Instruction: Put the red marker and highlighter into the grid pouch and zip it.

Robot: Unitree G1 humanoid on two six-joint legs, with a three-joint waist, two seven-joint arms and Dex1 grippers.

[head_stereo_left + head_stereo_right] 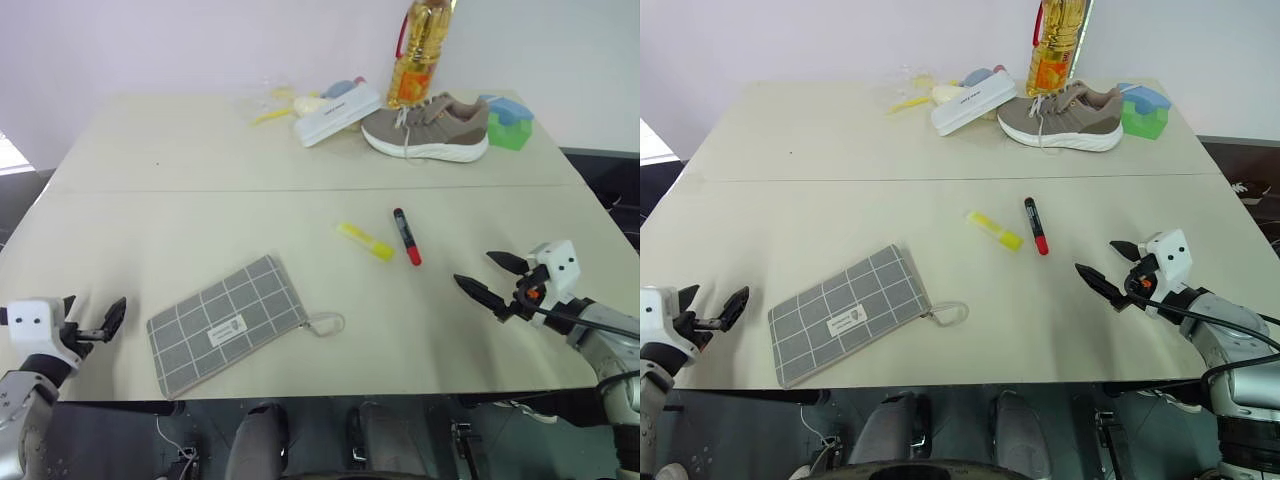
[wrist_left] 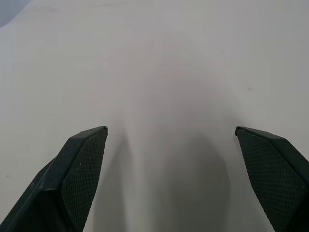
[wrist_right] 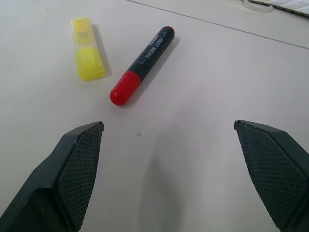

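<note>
1. Head views: your grid pouch (image 1: 228, 322) lies flat at the table's (image 1: 200, 180) near edge, cord pull toward the red marker (image 1: 407, 237). The highlighter (image 1: 365, 241) lies just beside the marker, on its pouch side, not touching.
2. Left wrist view: your left gripper (image 2: 171, 140) stands wide over bare tabletop, holding nothing.
3. Right wrist view: your right gripper (image 3: 169, 133) stands wide and empty, marker and highlighter just ahead.

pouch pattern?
Grey fabric with thin white grid lines on the grid pouch; clearest in the left eye view.
</note>
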